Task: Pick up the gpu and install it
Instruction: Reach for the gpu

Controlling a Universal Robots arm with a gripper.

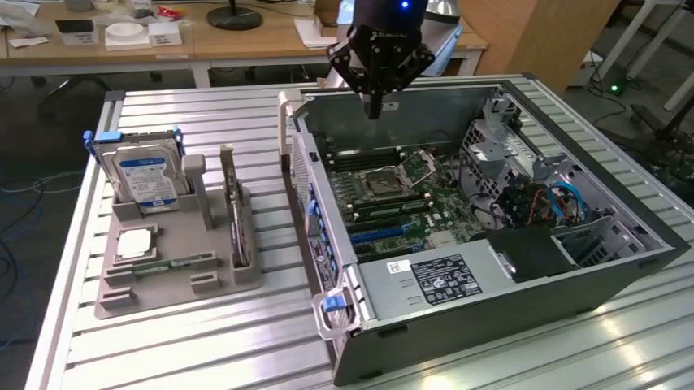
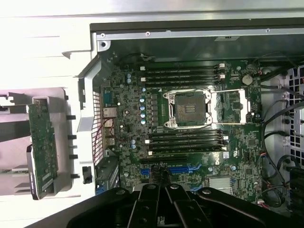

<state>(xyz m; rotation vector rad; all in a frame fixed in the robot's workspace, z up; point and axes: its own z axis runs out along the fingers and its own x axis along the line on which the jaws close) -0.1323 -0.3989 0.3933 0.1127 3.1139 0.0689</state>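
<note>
Slatted aluminium bench, in the foreground of the exterior view, is occupied by an open computer case laid on its side towards the exterior view's right. A grey parts holder is set just beside it on the exterior view's left.

Inside the case a green motherboard is exposed, its CPU socket open and flanked by rows of memory slots. A power supply bearing a black label is mounted at the near end, and blue expansion slots are seen between it and the socket.

The robot's black gripper is hung above the far part of the case, pointed downward, its jaws brought fully together with nothing held between them. From the wrist view the gripper is seen over the motherboard, near the blue expansion slots.

In the holder, a hard drive with a blue label is stood upright in a blue-tabbed bracket at the far end. The gpu is stood on its long edge in a slot along the holder's side nearest the case, well apart from the gripper and untouched. In the wrist view the gpu is shown outside the case wall. A CPU chip is laid flat in the holder, and a narrow memory stick is laid just beside it.
</note>
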